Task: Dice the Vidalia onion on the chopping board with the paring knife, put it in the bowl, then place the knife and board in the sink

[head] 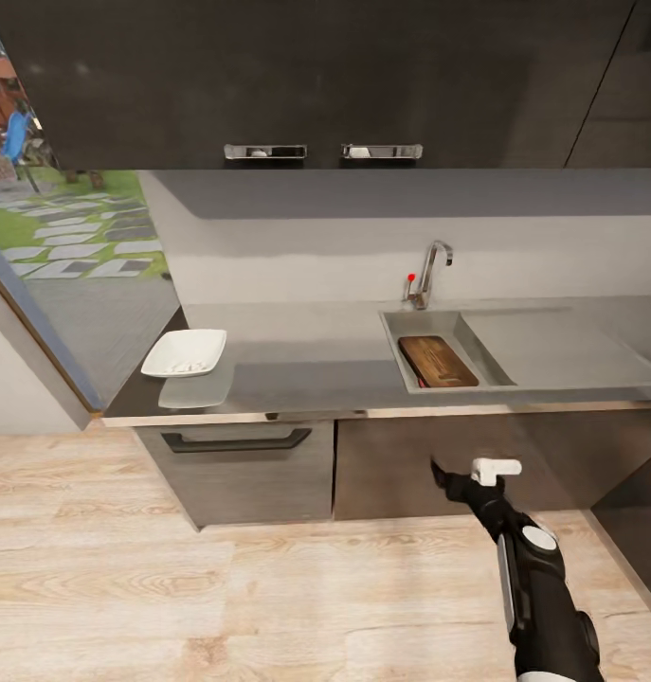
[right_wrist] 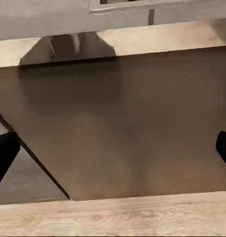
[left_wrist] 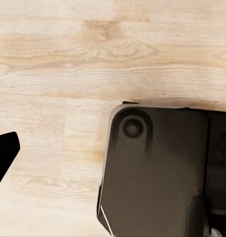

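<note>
Head view: right claw (head: 461,474) hangs low in front of the cabinets, holding nothing. Up past it, the chopping board (head: 438,361) lies in the sink (head: 398,333); the bowl (head: 184,352) sits far off left on the bench (head: 306,365).

Right wrist: fingertips (right_wrist: 4,150) wide apart, cabinet door ahead.

Left wrist: one fingertip (left_wrist: 3,153) over the wooden floor (left_wrist: 58,74), can't tell its state.

The surface (head: 306,365) looks glossy grey and smooth. The chopping board (head: 438,362) is dark grained wood in the steel sink (head: 398,343). The floor (head: 173,597) is pale wood
</note>
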